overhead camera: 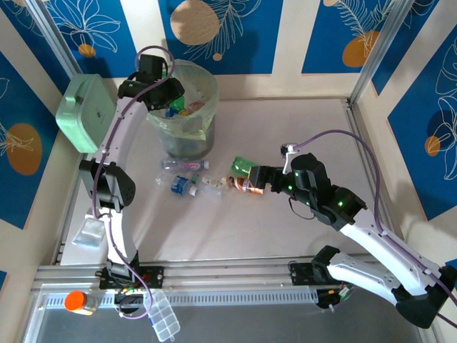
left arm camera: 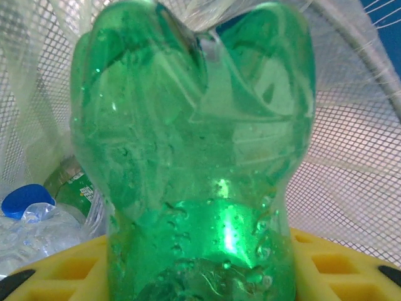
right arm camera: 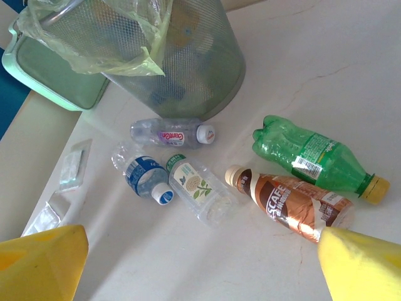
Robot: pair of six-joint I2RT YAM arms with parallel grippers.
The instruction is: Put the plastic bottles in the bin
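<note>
Bottles of plastic are split between the pale table (overhead camera: pixel 285 229) and the tall round grey-green mesh bin (overhead camera: pixel 191 139) with its thin pale-green bag liner. The bin stands at the table's far left, just beside a mint-green rectangular box (overhead camera: pixel 86 113).

Over the bin's mouth hangs the left gripper (overhead camera: pixel 158 91), its yellow fingers (left arm camera: pixel 62 273) closed on a dented translucent green bottle (left arm camera: pixel 200 157) whose lobed base points away from them. Beyond it, inside the bin, lie a clear blue-capped bottle (left arm camera: pixel 25 200) and a green-labelled bottle (left arm camera: pixel 78 185).

Near the table's middle, the right gripper (right arm camera: pixel 203 260) hovers with its fingers spread wide and nothing between them. Five bottles lie on their sides beneath it:
- a clear pink-labelled bottle (right arm camera: pixel 172 133) with a white cap, nearest the bin's foot
- a clear blue-labelled bottle (right arm camera: pixel 144 177)
- a clear bottle with a green-and-white label (right arm camera: pixel 199 189), touching the blue-labelled one
- a brown coffee bottle (right arm camera: pixel 294 204) with a cream cap
- a green yellow-capped bottle (right arm camera: pixel 313 157) just beside the brown one
</note>
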